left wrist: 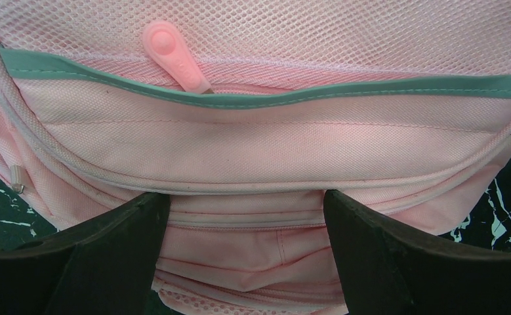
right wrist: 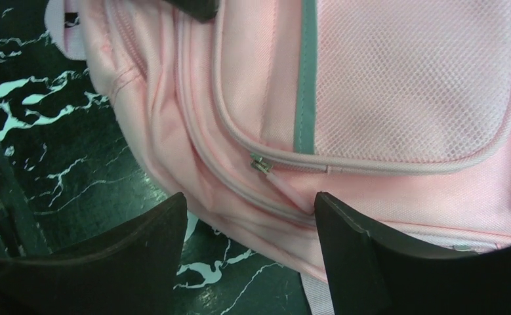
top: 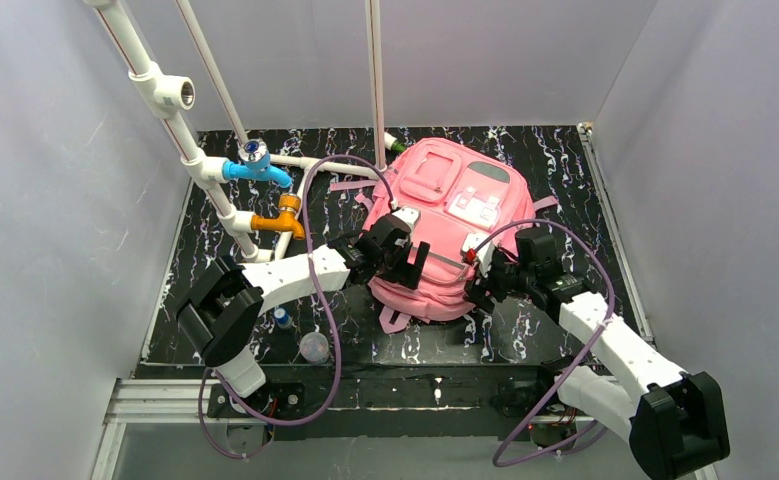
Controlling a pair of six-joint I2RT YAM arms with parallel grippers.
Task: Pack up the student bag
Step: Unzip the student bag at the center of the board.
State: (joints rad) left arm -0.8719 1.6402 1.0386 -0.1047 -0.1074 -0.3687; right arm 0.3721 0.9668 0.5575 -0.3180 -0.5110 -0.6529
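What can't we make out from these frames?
1. Inside of the student bag: every view shows only its outer fabric.
2. Bag's near edge, top view: covered by the left pincer and right pincer.
3. Small clear item and small blue item beside the left arm, top view: too small to identify.
4. Green-tipped item, top view: mostly hidden behind the bag.

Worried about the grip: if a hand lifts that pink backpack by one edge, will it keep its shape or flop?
Probably floppy: the student bag is soft fabric and mesh, wrinkled near its lower pockets. Lying flat, it seems unlikely to roll or tip. Its zip pull may slip.
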